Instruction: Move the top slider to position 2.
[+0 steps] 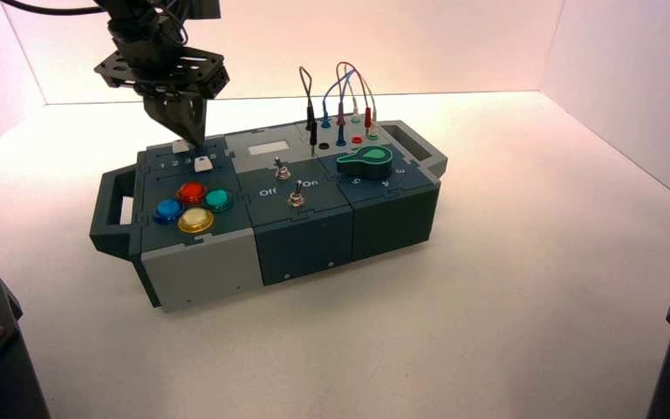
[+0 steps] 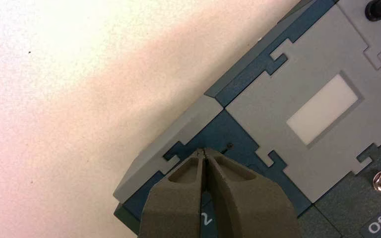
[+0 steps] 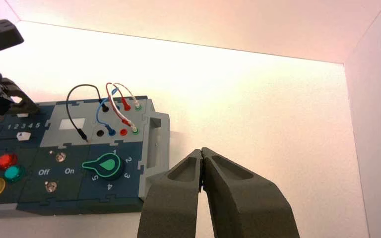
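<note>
The left jaws [image 1: 194,142], pressed together, stood beside the top slider [image 1: 181,147]; position 2 [image 2: 206,218] seemed unconfirmed. The right jaws [image 3: 202,150], also closed, idled well apart.

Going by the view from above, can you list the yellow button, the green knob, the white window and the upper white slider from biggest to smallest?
1. Green knob
2. White window and yellow button: too close to rank
3. Upper white slider

bright, even light; no lamp in view. worktop [image 1: 506,288] beyond the box [image 1: 349,236] washed nearly white in high and right wrist views. soft shadow beside the box in left wrist view. small glints on the round buttons left of the toggle switches [image 1: 297,199].
</note>
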Tool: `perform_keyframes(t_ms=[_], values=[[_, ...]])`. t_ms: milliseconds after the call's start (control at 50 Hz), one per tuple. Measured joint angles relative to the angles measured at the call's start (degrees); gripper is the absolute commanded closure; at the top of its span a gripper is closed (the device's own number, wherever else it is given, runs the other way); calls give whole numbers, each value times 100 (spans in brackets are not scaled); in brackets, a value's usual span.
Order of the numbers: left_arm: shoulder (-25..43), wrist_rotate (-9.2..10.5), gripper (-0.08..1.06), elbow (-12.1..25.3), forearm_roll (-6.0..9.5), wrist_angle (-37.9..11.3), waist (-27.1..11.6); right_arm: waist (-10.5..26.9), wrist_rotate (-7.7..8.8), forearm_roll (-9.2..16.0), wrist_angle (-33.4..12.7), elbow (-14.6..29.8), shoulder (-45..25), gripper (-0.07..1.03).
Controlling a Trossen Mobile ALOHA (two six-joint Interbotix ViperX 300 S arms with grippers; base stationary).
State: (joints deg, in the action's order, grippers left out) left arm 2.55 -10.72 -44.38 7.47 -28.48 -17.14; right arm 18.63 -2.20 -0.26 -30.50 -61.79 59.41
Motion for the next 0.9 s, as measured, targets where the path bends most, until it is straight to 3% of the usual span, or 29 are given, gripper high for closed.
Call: perform_keyframes(t_ms=[900], values=[[-79,0,101,-70,26,-62,-18,0,0,9,0,0,70,99]])
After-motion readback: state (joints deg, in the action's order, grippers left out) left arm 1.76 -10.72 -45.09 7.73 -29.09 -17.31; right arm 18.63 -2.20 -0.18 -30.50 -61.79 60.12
